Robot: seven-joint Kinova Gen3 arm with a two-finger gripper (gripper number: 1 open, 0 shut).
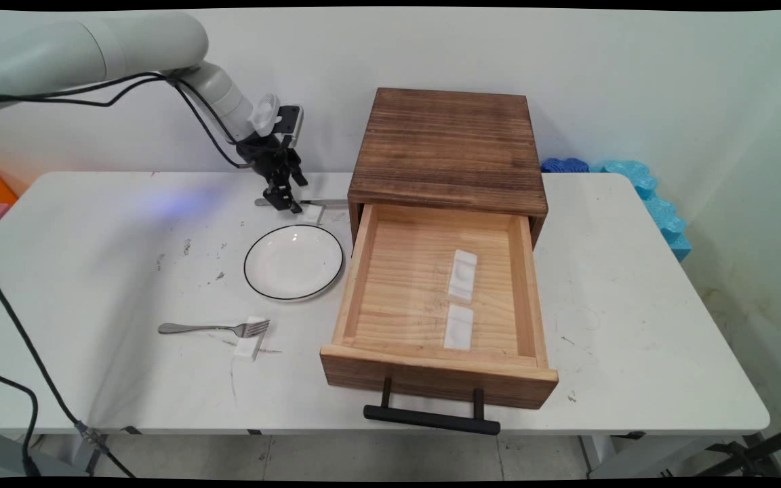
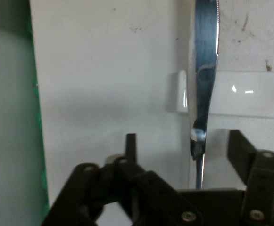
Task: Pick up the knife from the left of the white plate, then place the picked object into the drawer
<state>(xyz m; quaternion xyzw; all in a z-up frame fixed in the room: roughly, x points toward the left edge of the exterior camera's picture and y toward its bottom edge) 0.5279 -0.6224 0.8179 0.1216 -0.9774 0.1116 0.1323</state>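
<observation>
Fingers (image 2: 129, 146): standing apart, straddling a metal knife (image 2: 205, 70) that is lying across a white rest (image 2: 240, 100) at the worktop's (image 1: 92, 271) far side. Black-rimmed plate (image 1: 293, 262) sitting nearer; fork (image 1: 214, 329) nearer still; open wooden drawer (image 1: 434, 298) to the right.

The white arm reached in from the upper left, its wrist angled down toward the far side of the tabletop (image 1: 92, 285). The black gripper (image 1: 287, 202) hung low just above it, fingers (image 2: 130, 147) spread apart, black cables trailing behind.
</observation>
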